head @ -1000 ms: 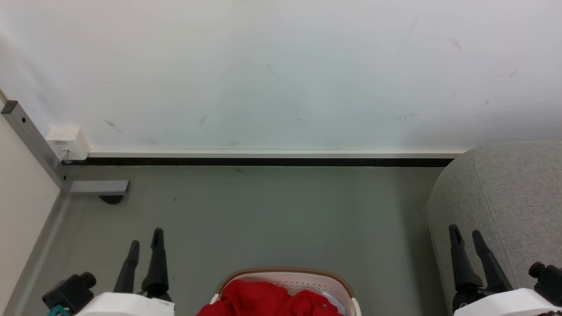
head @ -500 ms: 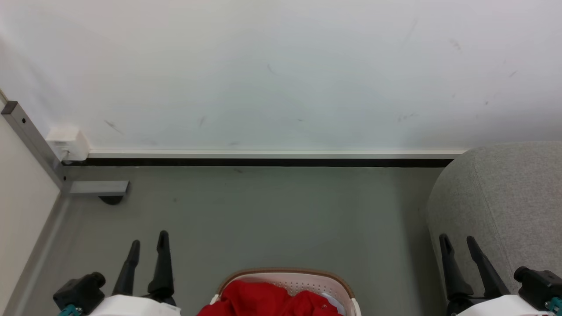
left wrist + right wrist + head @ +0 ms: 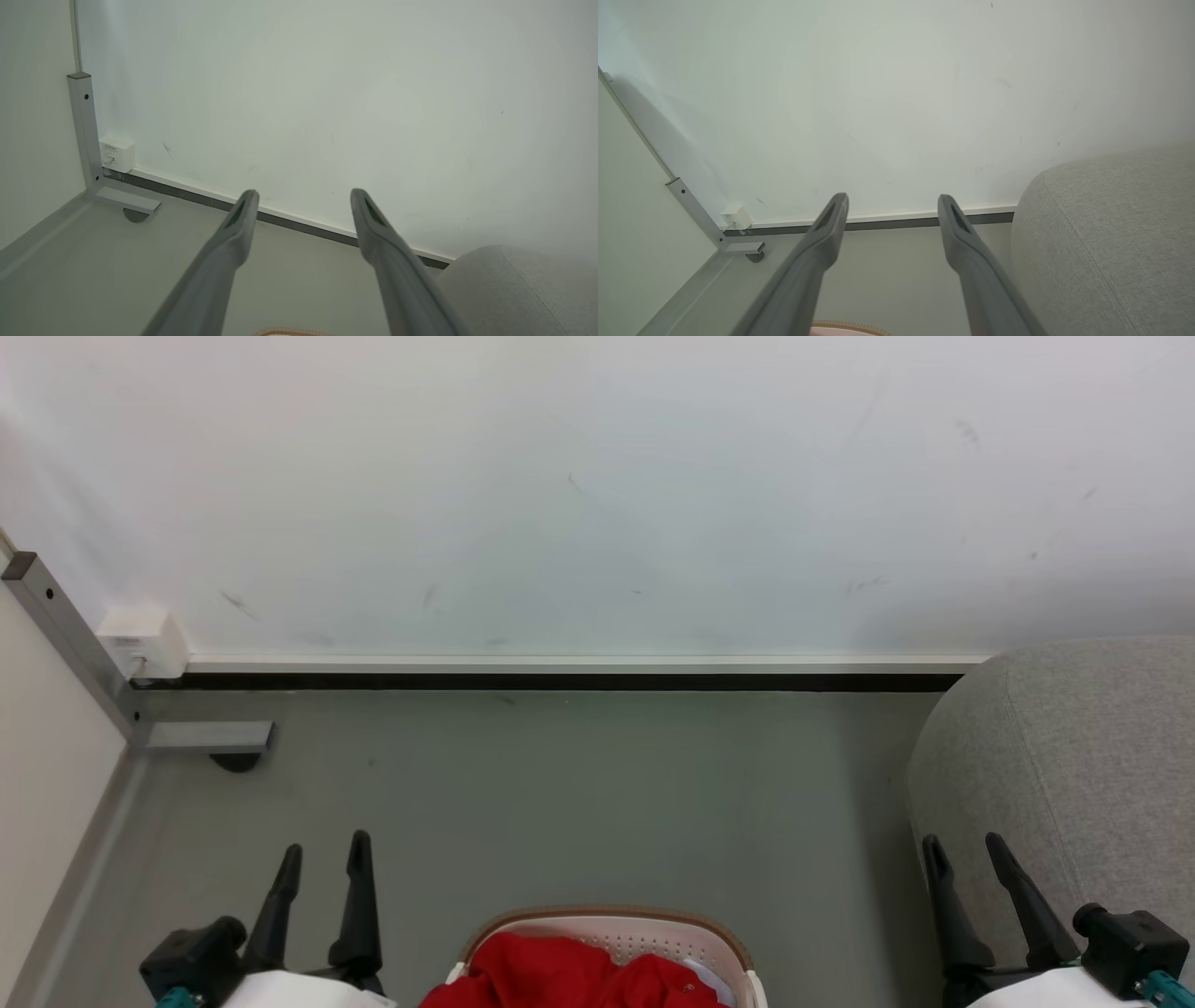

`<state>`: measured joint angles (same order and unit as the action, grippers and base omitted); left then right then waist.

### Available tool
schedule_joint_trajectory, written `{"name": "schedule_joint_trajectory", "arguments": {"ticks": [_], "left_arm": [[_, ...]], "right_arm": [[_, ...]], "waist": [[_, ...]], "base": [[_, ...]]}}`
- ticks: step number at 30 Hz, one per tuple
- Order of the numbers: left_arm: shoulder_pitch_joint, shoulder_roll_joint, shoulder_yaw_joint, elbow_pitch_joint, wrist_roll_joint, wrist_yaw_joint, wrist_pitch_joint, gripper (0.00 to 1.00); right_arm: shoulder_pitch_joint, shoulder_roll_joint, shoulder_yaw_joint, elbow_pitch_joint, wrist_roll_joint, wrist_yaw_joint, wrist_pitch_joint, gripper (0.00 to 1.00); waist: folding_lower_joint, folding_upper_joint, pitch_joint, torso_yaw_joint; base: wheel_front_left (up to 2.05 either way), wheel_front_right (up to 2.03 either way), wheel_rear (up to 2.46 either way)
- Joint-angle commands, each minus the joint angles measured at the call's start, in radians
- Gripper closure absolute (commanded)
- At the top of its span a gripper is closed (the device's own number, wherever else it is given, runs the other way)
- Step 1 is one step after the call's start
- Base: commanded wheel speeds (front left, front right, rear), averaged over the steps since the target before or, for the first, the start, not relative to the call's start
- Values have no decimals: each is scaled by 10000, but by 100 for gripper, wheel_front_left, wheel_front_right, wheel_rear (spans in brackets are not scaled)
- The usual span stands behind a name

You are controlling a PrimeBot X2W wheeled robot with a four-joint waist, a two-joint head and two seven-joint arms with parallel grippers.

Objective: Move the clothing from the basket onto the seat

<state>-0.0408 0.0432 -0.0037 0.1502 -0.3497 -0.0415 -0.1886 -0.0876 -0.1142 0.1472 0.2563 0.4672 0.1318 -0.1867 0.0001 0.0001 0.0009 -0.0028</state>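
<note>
Red clothing [image 3: 569, 975] lies bunched in the white basket [image 3: 653, 933] with a brown rim, at the bottom middle of the head view. The grey seat [image 3: 1083, 765] rises at the right. My left gripper [image 3: 325, 847] hangs open over the floor left of the basket, nothing between its fingers. My right gripper [image 3: 962, 842] hangs open in front of the seat's left side, also empty. In the left wrist view the open left gripper [image 3: 303, 192] points at the wall, the seat [image 3: 514, 289] at lower right. The right wrist view shows the open right gripper [image 3: 892, 197] and the seat [image 3: 1111, 242].
A white wall [image 3: 597, 495] with a dark baseboard [image 3: 560, 680] closes the far side. A grey metal post and foot [image 3: 201, 735] and a small white socket box [image 3: 145, 639] sit in the left corner. Grey floor [image 3: 597, 793] lies between wall and basket.
Both grippers have drifted inward toward the basket, the left one rightward and the right one leftward, staying open. The basket and clothing have not moved.
</note>
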Motion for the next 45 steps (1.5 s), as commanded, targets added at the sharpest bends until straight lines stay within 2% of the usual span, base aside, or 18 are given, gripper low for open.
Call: {"name": "schedule_joint_trajectory", "arguments": {"ticks": [1,37,45], "left_arm": [[32,86,7,-80,283,26,-79,0],[175,110,-224,-429,2736,215,-786,0],[135,107,-228,-352,2605,183,-764,0]], "right_arm": [[-178,-7,-7,-92,-203,-15,-107,0],[-98,25,145,-341,-2401,-21,-805,0],[-101,28,82,-364,-2333,-21,-793,0]], "waist": [[0,-1,2,-3],[-1,-1,-17,-118],[-1,-1,-19,-131]], "base": [[0,0,0],[0,0,0],[0,0,0]]}}
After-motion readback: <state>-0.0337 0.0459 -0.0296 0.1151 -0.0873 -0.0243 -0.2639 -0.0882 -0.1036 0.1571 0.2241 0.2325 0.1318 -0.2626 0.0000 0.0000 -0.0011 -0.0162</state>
